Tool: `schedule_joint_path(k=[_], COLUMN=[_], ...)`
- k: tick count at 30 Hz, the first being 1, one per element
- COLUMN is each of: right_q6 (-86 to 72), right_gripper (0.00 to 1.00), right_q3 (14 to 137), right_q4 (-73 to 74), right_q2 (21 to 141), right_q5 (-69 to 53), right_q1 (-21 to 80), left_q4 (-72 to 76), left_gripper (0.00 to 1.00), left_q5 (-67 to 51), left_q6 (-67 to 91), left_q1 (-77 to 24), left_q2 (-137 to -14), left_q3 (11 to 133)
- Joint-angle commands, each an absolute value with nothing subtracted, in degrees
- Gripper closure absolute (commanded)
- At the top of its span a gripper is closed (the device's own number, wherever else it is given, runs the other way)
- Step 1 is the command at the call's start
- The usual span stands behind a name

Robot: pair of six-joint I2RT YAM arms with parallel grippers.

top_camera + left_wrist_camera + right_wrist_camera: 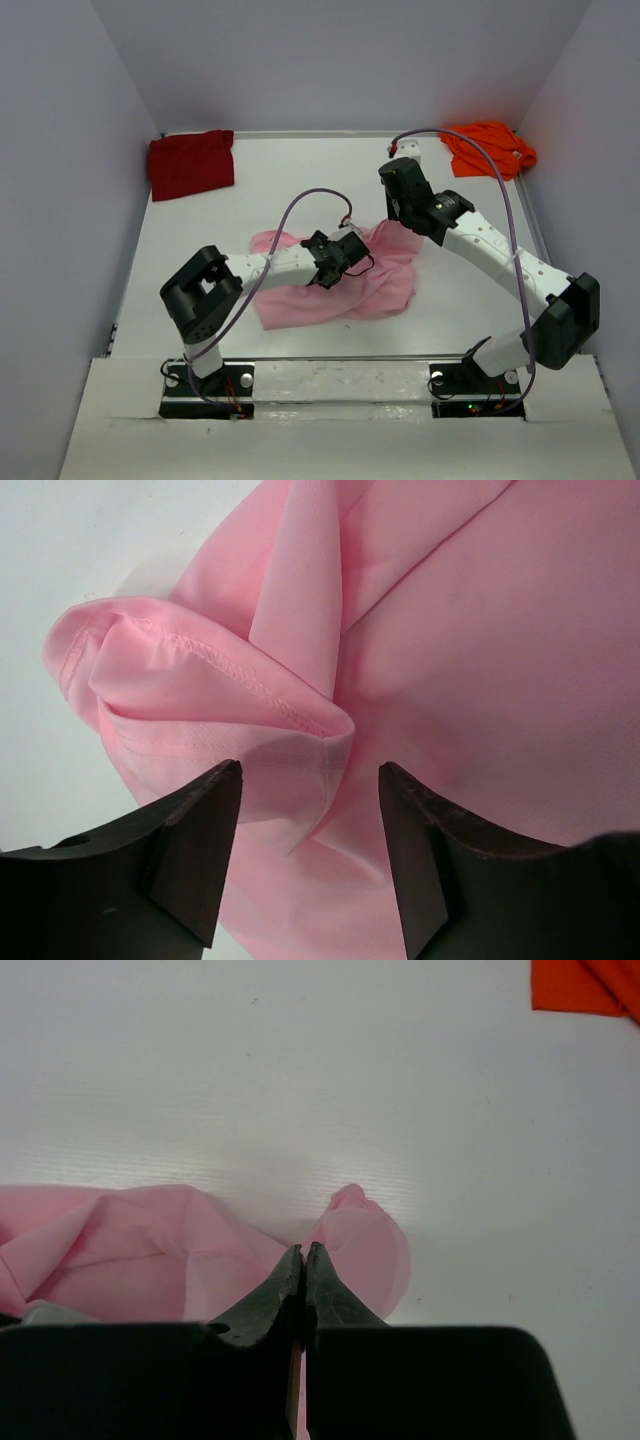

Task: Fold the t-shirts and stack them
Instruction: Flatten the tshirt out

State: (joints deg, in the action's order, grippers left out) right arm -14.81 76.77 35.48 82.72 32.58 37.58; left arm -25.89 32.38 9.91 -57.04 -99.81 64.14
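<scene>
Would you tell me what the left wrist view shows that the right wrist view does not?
Only the left wrist view: the left gripper is open, its fingers either side of a stitched hem fold of the pink t-shirt. Only the right wrist view: the right gripper is shut, apparently pinching that shirt's edge, and a corner of the orange t-shirt shows. Both: pink cloth lying on the white table.

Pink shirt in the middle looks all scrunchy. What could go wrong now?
1. The pink shirt lies bunched up. The open left gripper, poised over a rolled hem, might pinch several layers at once and fold it crooked.
2. The right gripper looks shut on only a thin edge of the shirt, so the cloth could slip free if pulled.
</scene>
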Motion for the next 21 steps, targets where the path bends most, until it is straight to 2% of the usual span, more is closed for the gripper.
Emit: schedule_joint_path(k=[1, 3, 5, 7, 12, 13, 17, 21], right_q6=[-14.6, -14.6, -14.6, -14.5, -14.2, -14.2, -14.2, -14.1], right_gripper=[1.00, 1.00, 1.00, 1.00, 1.00, 1.00, 1.00, 1.00], right_q3=[77.3, 77.3, 77.3, 77.5, 78.1, 78.2, 78.4, 78.0], right_q4=[33.0, 33.0, 33.0, 33.0, 32.9, 32.9, 32.9, 32.9], right_q2=[80.3, 80.1, 79.8, 79.4, 78.9, 78.9, 78.9, 78.8], right_q5=[33.1, 33.1, 33.1, 33.0, 32.9, 32.8, 32.4, 32.3], right_q1=[38.1, 38.1, 38.1, 38.1, 38.1, 38.1, 38.1, 38.1], left_q4=[-25.2, -25.2, -24.7, -24.4, -23.8, -23.7, -23.5, -23.6], left_gripper=[0.40, 0.42, 0.51, 0.54, 0.51, 0.54, 0.81, 0.87], left_q5=[33.3, 33.0, 32.1, 32.2, 33.1, 33.1, 32.4, 33.0], left_q6=[9.0, 8.8, 8.4, 8.3, 8.5, 8.5, 8.0, 8.2], left_q1=[-57.1, -57.0, -57.0, -57.0, -56.9, -56.9, -56.3, -56.3], left_q2=[-101.4, -101.9, -102.2, -102.6, -103.1, -103.1, -103.4, -103.3], left_q3=[66.4, 66.4, 66.1, 65.8, 65.4, 65.3, 65.1, 65.0])
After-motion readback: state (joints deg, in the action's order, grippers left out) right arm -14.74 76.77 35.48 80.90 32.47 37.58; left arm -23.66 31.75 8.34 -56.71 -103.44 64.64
